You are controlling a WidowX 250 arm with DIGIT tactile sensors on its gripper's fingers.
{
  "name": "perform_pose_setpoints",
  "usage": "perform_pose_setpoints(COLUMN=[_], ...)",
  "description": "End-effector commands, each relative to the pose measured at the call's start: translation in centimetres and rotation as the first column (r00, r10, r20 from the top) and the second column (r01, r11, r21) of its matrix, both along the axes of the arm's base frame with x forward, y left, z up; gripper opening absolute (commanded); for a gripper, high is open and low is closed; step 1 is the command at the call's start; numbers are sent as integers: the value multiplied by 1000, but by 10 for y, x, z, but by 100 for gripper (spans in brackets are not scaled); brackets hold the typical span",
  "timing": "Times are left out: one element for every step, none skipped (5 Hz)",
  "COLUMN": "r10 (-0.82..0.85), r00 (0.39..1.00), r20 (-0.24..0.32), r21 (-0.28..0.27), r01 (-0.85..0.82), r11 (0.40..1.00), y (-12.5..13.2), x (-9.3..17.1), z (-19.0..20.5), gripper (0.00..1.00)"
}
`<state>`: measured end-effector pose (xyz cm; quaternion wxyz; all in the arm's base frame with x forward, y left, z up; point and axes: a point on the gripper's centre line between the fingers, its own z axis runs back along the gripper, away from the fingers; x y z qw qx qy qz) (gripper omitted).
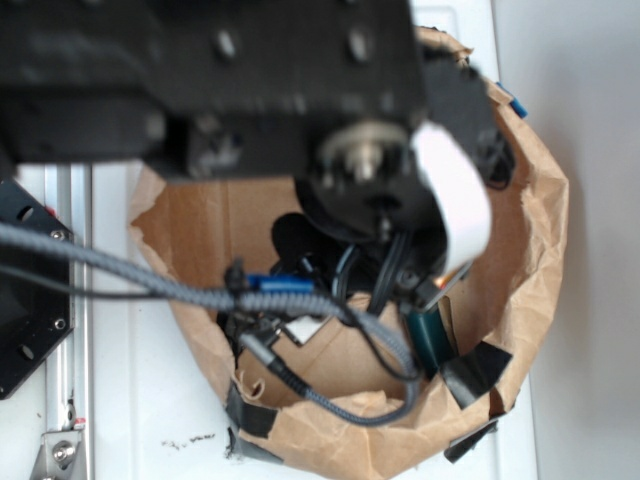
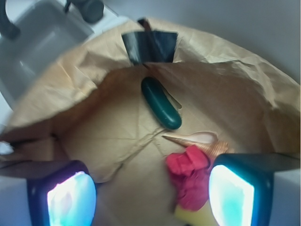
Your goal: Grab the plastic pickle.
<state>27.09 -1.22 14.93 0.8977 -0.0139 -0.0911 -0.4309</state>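
Note:
The plastic pickle [image 2: 161,103] is a glossy dark green oval lying on the floor of a brown paper bag [image 2: 235,89], one end close to a black tape patch [image 2: 150,46]. In the wrist view my gripper [image 2: 151,197] is open, hovering short of the pickle and not touching it. Its two glowing pads [image 2: 70,200] stand wide apart with bag floor, a seashell, a crumpled red object and a yellow item between them. In the exterior view the arm hides most of the bag; a dark green bit of the pickle [image 1: 432,335] shows beside black tape [image 1: 478,368].
A tan spiral seashell [image 2: 200,140] lies between the pickle and my right pad, partly under a crumpled red object [image 2: 190,176]. A yellow item [image 2: 190,216] sits below that. Raised paper walls [image 1: 545,200] ring the bag. A grey cable [image 1: 330,310] crosses it.

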Motion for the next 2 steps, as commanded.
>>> perform_pose_setpoints(r10=[-81, -179], r00=[993, 978], r20=[87, 112], r21=[156, 49], r01=[67, 174], r11=[986, 984], y=[10, -8], x=[27, 27], z=[-40, -35], gripper=[100, 100])
